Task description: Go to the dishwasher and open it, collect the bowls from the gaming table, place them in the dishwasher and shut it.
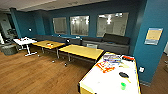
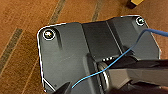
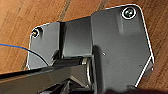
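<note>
Nearest to me, at the lower right of the head view, stands the gaming table, its white top edged in yellow wood. On it lie a dark, shallow round thing that may be one of the bowls, though I cannot be sure, a small green object closer in, an orange-and-white pack and a stack of coloured boxes at the far end. If that dark thing is a bowl, I judge it light, stiff and slippery-walled, likely to skid on the smooth top; the rim would be the place to take it, one finger inside and one outside. Whether my jaws are spread or pressed together I cannot tell: both wrist views look down past my own dark plates at the wooden floor.

Beyond the table two yellow-topped tables stand on the plank floor, then a white table further left. A long grey sofa runs under three windows in the teal wall, and a teal pillar with a poster rises to my right. The dishwasher is nowhere here.
</note>
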### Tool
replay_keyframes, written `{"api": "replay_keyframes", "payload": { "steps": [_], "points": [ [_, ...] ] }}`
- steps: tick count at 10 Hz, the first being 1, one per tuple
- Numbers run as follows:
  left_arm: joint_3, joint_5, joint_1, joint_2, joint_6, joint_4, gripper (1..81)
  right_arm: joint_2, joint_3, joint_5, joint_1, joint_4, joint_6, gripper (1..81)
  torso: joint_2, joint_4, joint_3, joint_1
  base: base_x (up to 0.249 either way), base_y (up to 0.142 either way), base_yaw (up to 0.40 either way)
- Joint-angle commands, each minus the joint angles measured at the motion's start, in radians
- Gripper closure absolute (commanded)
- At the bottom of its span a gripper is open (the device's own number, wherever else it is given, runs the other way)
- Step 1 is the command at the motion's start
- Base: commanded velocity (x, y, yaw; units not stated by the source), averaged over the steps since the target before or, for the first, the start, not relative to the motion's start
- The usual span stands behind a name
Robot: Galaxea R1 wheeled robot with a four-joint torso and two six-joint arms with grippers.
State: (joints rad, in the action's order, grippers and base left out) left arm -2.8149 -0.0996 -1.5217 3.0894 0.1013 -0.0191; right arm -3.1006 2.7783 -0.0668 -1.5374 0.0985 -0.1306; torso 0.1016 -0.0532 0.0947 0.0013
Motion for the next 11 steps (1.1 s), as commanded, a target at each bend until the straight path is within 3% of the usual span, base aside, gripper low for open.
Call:
{"api": "replay_keyframes", "payload": {
  "steps": [1,8,11],
  "points": [
    [0.0,0.049,0.051,0.003,0.0,0.007,1.0,-0.009,0.0,0.047,0.049,0.009,0.003,1.0,0.0,0.0,0.0,0.0,0.135,0.108,0.0],
    [0.0,0.049,0.051,0.003,0.0,0.007,1.0,-0.009,-0.002,0.047,0.049,0.009,0.003,1.0,0.0,0.0,0.0,0.0,0.135,0.1,0.0],
    [0.0,0.049,0.051,0.005,0.0,0.005,1.0,-0.009,-0.002,0.048,0.048,0.007,0.003,1.0,0.0,0.0,0.0,0.0,0.105,0.024,0.0]
  ]
}}
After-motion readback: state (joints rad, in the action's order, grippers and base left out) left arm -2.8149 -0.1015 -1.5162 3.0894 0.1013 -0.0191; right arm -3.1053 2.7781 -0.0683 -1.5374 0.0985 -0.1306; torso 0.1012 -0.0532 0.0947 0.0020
